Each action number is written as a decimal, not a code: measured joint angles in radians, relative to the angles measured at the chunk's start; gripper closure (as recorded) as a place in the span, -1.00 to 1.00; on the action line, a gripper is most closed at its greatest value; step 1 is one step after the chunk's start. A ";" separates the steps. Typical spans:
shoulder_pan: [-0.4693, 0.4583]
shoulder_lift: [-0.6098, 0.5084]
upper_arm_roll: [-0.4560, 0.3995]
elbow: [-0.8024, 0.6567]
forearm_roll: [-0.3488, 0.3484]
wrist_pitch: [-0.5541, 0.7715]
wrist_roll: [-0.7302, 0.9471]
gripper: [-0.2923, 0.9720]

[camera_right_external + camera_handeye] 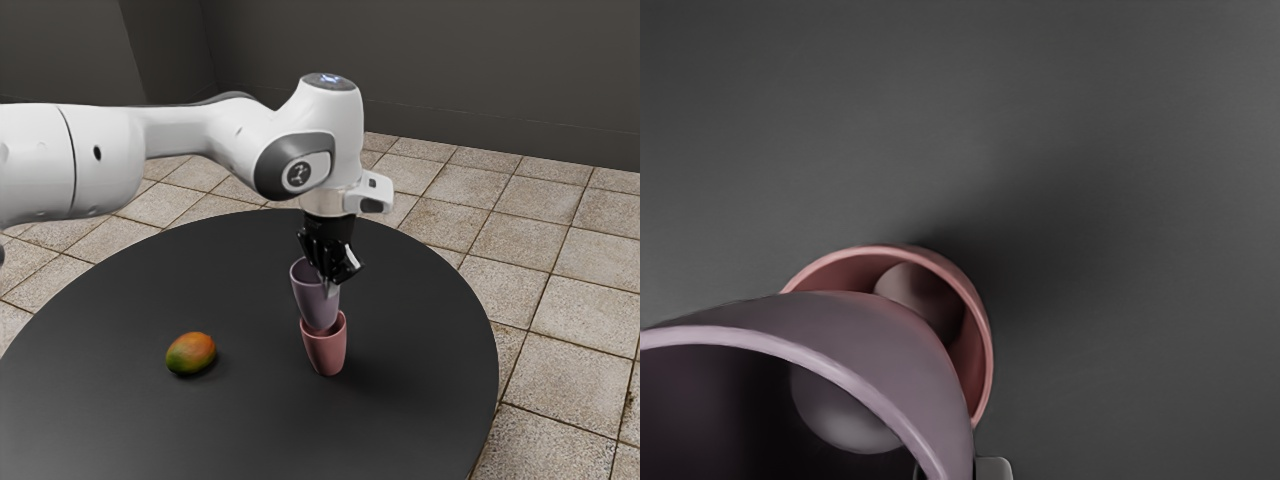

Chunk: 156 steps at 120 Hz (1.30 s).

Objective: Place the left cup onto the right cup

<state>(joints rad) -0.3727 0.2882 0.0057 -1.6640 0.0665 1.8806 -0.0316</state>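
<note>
The gripper (pixel 338 272) is clamping the mauve cup (pixel 311 298) by its rim; the cup (slightly tilted) is hanging directly beneath it, its base resting inside the pink cup (pixel 326 350) on the black table (pixel 150 300).

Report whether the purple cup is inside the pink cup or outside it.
Partly inside: the purple cup has its base below the rim of the pink cup, while the pincer grips its wall.

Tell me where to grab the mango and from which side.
Probably across its narrow middle, from straight above: the mango lies flat on the table, long axis roughly left-right in the exterior view, apart from the purple cup the gripper holds.
</note>
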 joint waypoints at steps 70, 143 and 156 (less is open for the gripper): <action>0.005 0.066 0.001 0.033 -0.002 0.010 -0.015 0.56; -0.003 -0.050 0.039 0.034 -0.016 -0.062 -0.015 -0.47; -0.018 -0.097 0.078 0.028 -0.017 -0.090 -0.013 -0.50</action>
<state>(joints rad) -0.3905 0.1909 0.0833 -1.6361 0.0498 1.7908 -0.0446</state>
